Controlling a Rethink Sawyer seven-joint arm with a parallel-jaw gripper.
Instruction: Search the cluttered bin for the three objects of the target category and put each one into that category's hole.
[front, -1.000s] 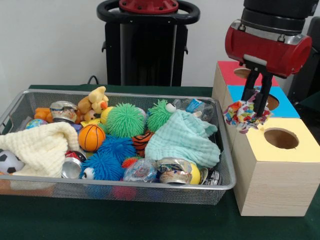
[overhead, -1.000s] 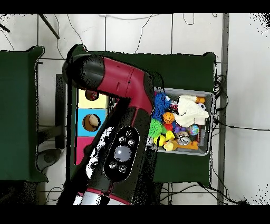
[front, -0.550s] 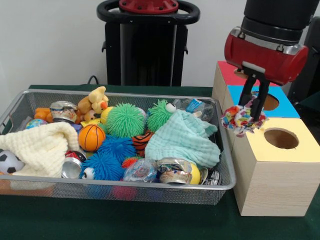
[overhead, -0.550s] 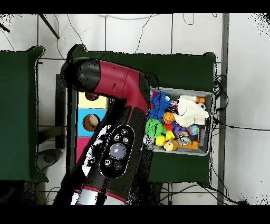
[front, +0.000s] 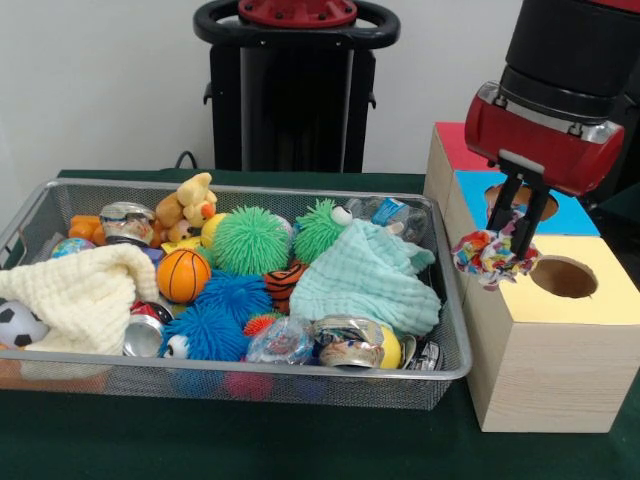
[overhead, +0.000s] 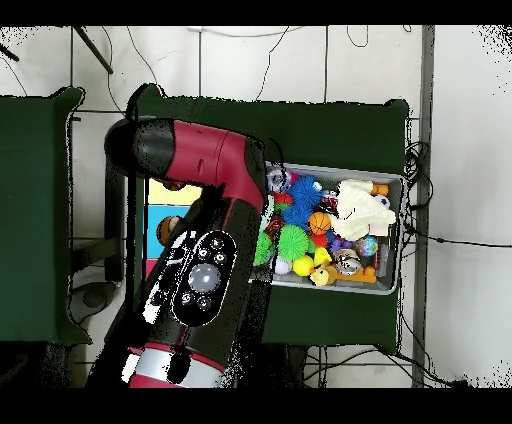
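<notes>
multicoloured fabric bundle (front: 488, 256) hangs pinched between the gripper (front: 518, 228) fingers, over the yellow box top (front: 575, 300) just beside its round hole (front: 563, 277). blue box top (front: 570, 212) lies behind; the wire bin (front: 300, 376) of toys sits beside the boxes.

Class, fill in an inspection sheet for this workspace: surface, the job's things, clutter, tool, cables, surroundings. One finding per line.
Surface: green table, holding a wire bin and a wooden box.
Job's things: multicoloured cloth bundle hangs at the box's yellow top, beside the yellow hole; blue hole behind it; the red section's hole is hidden.
Clutter: bin packed with spiky balls, basketball, plush bear, crushed cans, cream cloth, mint cloth.
Tool: tool shut on the bundle.
Cables: several trail over the floor in the overhead view.
Surroundings: black pedestal, white wall.
</notes>
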